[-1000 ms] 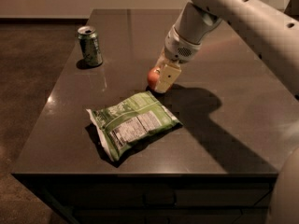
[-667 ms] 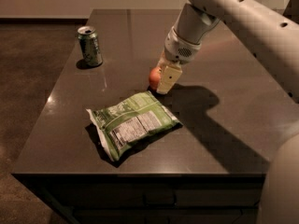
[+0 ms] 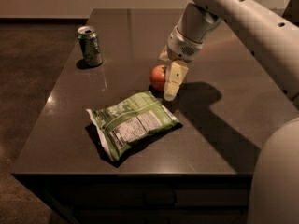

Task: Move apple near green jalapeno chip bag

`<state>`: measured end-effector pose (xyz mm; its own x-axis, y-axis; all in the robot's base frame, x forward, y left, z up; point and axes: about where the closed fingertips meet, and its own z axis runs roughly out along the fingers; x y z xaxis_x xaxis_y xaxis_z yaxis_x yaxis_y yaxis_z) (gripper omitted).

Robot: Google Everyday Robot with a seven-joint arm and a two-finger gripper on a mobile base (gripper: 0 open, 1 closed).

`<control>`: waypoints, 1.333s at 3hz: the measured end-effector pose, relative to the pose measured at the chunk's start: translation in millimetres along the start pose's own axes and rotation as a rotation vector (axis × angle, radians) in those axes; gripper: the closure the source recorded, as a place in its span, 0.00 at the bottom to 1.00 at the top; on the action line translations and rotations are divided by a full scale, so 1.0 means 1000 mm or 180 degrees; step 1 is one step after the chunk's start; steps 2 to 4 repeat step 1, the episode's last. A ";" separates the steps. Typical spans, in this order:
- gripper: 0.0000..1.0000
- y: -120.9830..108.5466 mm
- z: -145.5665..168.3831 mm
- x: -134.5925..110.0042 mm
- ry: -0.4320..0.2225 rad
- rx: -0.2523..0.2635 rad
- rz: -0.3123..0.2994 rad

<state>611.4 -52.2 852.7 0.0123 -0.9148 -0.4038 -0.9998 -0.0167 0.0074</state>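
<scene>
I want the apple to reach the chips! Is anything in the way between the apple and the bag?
Nothing visible is. The apple sits just behind the bag, with only bare table between them. The gripper is down right beside the apple. The can stands far off, near the table's back corner.

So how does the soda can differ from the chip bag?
The soda can stands upright at the far left of the table; the chip bag lies flat near the front. The can is a narrow cylinder; the bag is wide, crinkled and clearly larger. Both are green. The pincer is beside the apple, just behind the bag.
</scene>
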 end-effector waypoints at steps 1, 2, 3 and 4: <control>0.00 0.000 0.000 0.000 0.0000 0.0000 0.0000; 0.00 0.000 0.000 0.000 0.0000 0.0000 0.0000; 0.00 0.000 0.000 0.000 0.0000 0.0000 0.0000; 0.00 0.000 0.000 0.000 0.0000 0.0000 0.0000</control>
